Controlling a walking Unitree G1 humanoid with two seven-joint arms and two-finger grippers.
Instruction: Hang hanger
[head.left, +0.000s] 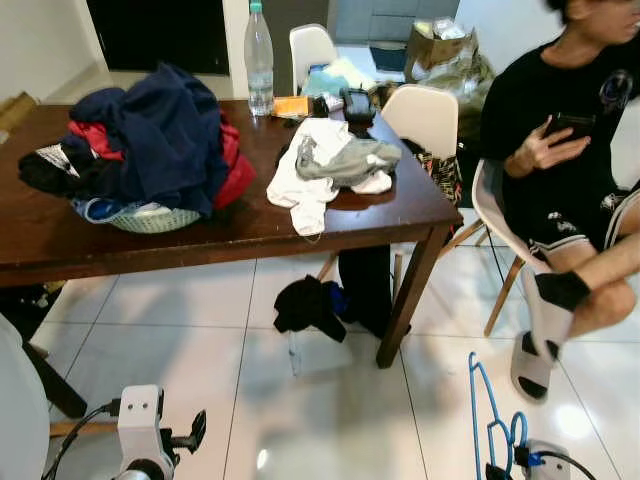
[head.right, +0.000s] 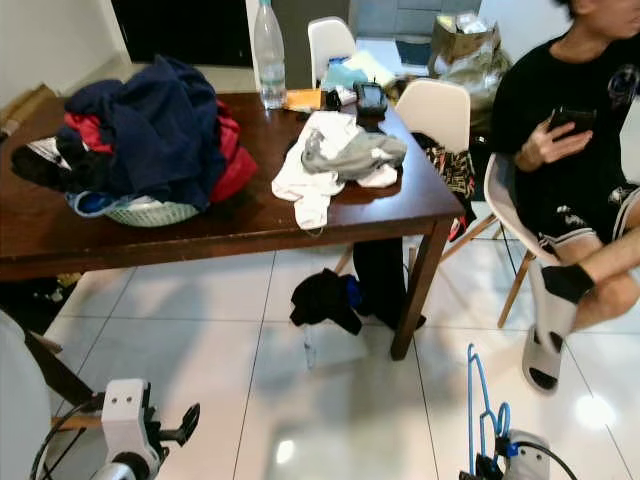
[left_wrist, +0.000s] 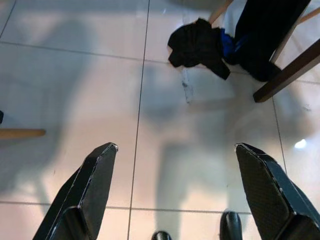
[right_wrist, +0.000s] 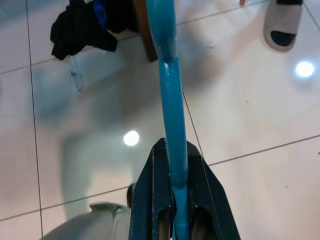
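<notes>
Right end effector (right_wrist: 172, 200) pinched tight on the blue hanger (right_wrist: 170, 95), held low above the white floor (right_wrist: 250, 100). Left end effector (left_wrist: 175, 165) spread wide, touching nothing, over bare floor.

Basket (head.left: 155, 219) of clothes sat at bench (head.left: 60, 235) left end, garment pile (head.left: 325, 165) near right front corner, bottle (head.left: 259, 62) at back edge. Dark cloth (head.left: 308, 303) lay on floor under bench. Person (head.left: 570, 150) sat off right end.
</notes>
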